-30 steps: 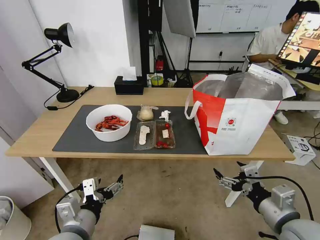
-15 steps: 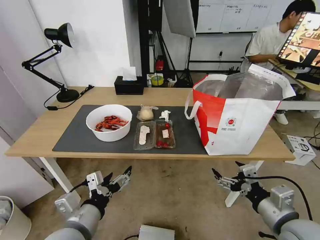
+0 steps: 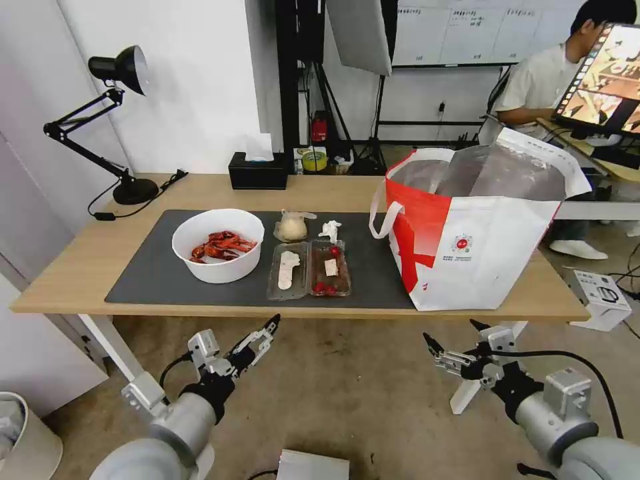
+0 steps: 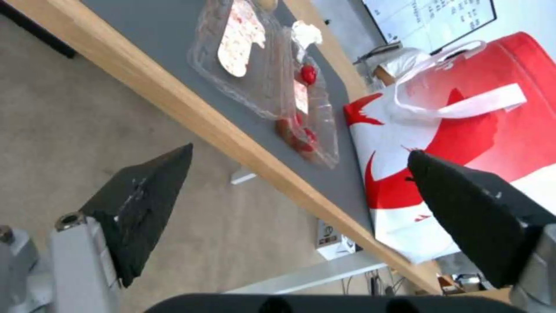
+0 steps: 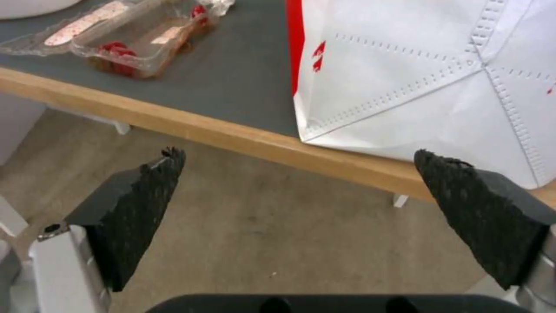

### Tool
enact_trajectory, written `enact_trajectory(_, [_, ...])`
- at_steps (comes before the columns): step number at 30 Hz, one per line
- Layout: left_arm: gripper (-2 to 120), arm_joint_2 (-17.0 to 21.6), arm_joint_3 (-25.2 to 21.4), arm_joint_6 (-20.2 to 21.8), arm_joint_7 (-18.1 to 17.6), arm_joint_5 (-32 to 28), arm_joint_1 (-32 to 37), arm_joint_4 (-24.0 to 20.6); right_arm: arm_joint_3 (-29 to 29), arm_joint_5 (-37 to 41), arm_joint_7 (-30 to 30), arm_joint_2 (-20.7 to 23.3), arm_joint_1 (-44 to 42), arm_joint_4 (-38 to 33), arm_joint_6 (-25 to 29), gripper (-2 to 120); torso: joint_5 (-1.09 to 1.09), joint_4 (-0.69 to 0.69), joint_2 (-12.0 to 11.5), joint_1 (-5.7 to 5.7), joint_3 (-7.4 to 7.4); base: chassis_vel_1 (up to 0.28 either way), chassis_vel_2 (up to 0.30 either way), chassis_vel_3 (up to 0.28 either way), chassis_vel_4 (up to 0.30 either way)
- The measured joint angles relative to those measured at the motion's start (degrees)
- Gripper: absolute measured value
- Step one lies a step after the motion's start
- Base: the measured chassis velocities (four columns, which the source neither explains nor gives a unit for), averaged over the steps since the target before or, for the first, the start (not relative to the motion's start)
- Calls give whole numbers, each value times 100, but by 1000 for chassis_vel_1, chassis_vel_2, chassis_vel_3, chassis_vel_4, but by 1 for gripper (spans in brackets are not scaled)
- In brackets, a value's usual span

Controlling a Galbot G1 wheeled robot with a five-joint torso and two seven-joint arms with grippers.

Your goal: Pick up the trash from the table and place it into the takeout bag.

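- Long light-wood desk point(image 3: 73, 267) stands on white legs over a speckled beige floor, carrying a flat dark grey mat point(image 3: 153, 280).
- On the mat's left sits a round white bowl point(image 3: 218, 245) holding red crayfish shells.
- Just right of it lies a clear hinged plastic tray point(image 3: 309, 269), opened flat, with cherry tomatoes in its right half.
- Behind the tray rest a knotted clear bag point(image 3: 292, 225) with a beige lump and a crumpled white tissue point(image 3: 329, 230).
- A boxy white-and-red takeout bag point(image 3: 467, 247) with silver foil lining and white loop handles stands at the desk's right end, mouth open.
- Left tool point(image 3: 257, 341) hovers in front of the desk's front edge, black wedge fingers spread, empty.
- Right tool point(image 3: 453, 340) hangs low before the bag, fingers spread, empty.
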State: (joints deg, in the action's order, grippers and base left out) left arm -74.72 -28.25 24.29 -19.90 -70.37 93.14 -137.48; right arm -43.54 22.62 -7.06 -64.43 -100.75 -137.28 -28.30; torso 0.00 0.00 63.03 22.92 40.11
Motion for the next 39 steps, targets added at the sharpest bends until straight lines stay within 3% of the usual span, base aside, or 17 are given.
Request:
enact_trajectory(20, [100,165,630,-125,-195,-529,-948,439,18,-26,-1,-25,13,62,1,100,0,0,0,0,0,0,0,0,0])
enact_trajectory(39, [100,333,1098,-125,-257,-654,-1612,923,-10,-38,-4,-42,0,89,-5,100,0,0,0,0,0,0,0,0,0])
